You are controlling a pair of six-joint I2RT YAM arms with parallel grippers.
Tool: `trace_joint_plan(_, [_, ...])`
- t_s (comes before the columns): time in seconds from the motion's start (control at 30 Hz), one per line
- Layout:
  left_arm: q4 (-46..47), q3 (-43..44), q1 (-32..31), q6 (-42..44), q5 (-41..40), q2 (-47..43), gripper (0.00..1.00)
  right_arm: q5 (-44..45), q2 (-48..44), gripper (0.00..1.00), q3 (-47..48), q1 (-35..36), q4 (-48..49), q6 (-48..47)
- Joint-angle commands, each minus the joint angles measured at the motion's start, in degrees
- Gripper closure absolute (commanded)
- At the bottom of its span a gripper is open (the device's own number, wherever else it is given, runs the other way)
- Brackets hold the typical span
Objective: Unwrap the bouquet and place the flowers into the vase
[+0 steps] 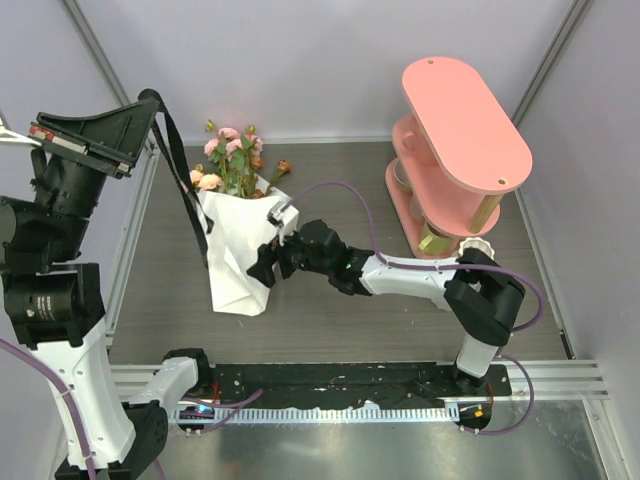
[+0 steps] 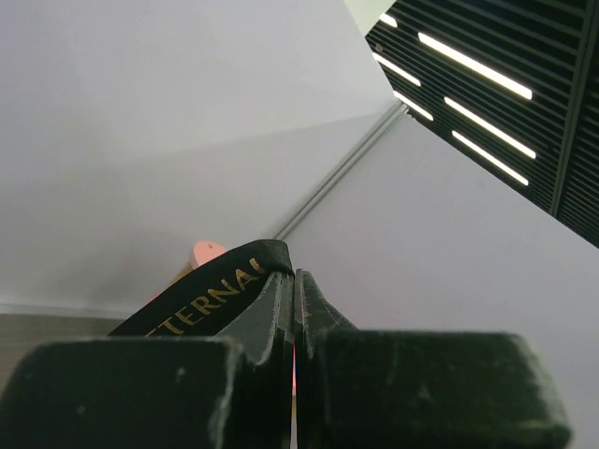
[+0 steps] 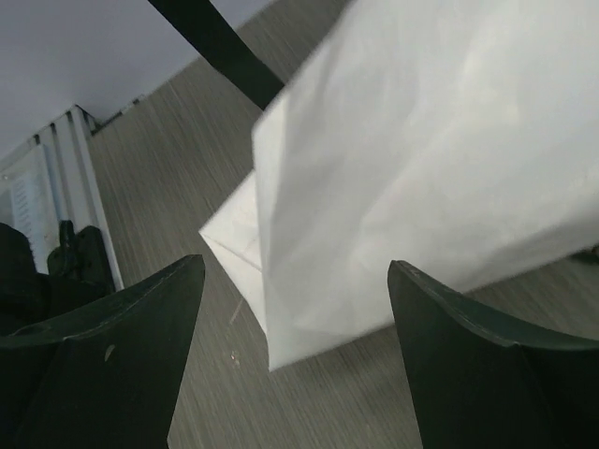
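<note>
The bouquet lies on the table, its white paper cone (image 1: 238, 255) loosened and pink and peach flowers (image 1: 232, 160) sticking out of the top. A black ribbon (image 1: 185, 185) runs from the cone up to my left gripper (image 1: 151, 99), which is raised high at the left and shut on it. In the left wrist view the gold-lettered ribbon (image 2: 201, 299) comes out between the closed fingers of that gripper (image 2: 295, 277). My right gripper (image 1: 267, 265) is open at the cone's right side. In the right wrist view the paper (image 3: 421, 168) lies beyond the spread gripper (image 3: 295, 264), untouched. The white vase (image 1: 481, 243) shows partly behind the right arm.
A pink three-tier oval shelf (image 1: 465, 120) stands at the back right, close to the vase. Metal frame rails run along the table's left edge (image 1: 130, 250) and near edge (image 1: 400, 372). The right arm stretches across the middle of the table.
</note>
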Motion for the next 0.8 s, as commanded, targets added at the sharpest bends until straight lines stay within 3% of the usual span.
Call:
trace_joint_plan(0.0, [-0.12,-1.58,-0.06,-3.70,4.26,1.65,1.00,-4.40,-2.91,0.14,11.47,1.17,-11.18,-8.94])
trace_joint_plan(0.23, [-1.53,-0.44,-0.06,-4.40,4.70,2.00,1.00,-3.62,5.70,0.14,26.14,5.04,-12.42,-9.91])
trace_joint_plan(0.37, [-2.23,-0.44,-0.06,-4.49,5.31,1.83,1.00,1.22,6.32,0.13,28.62,8.11,-11.90,-11.85])
trace_joint_plan(0.5, [-1.97,-1.40,0.03,-5.10,5.58,1.21,1.00,11.83,6.76,0.13,30.38,8.74,-13.13,-12.38])
trace_joint_plan(0.77, [-1.79,-2.72,-0.06,-5.63,5.76,-0.02,1.00,15.11,6.15,0.11,28.54,8.74,-10.06,-13.78])
